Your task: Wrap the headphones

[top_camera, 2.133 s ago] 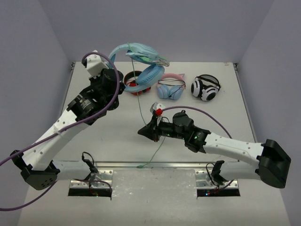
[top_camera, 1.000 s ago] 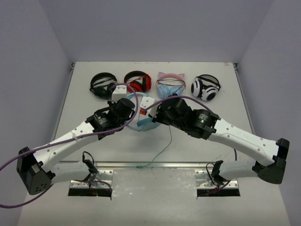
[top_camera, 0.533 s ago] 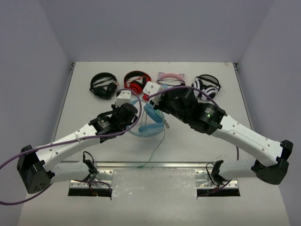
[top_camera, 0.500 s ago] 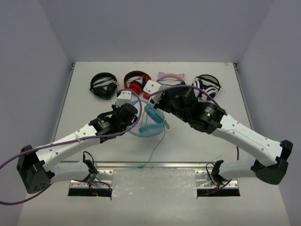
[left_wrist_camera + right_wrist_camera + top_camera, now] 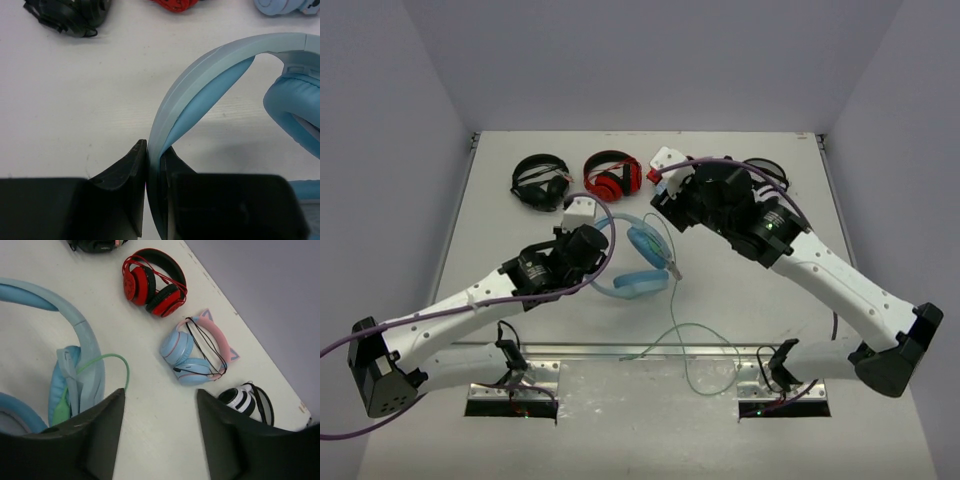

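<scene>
The light-blue headphones [image 5: 642, 262] sit low over the table's middle, their two padded cups [image 5: 645, 243] close together. My left gripper [image 5: 597, 262] is shut on the smooth blue headband [image 5: 210, 65], pinching it edge-on between both jaws [image 5: 154, 165]. The pale-green cable [image 5: 692, 335] runs from the cups, loops loosely across the table and hangs over the front edge. My right gripper [image 5: 666, 204] hovers just behind and right of the cups, open and holding nothing [image 5: 160, 425]. In the right wrist view a green loop of cable [image 5: 107, 360] lies beside its left finger.
Along the back of the table lie a black pair [image 5: 540, 180], a red pair [image 5: 612, 175], a light-blue pair with a pink cat-ear band [image 5: 197, 352] and a white-and-black pair [image 5: 247, 400]. In the top view my right arm covers most of the last two.
My right gripper has opened, let go of the cable and drawn back towards the far right. The cable has dropped slack onto the table and over its front edge.
</scene>
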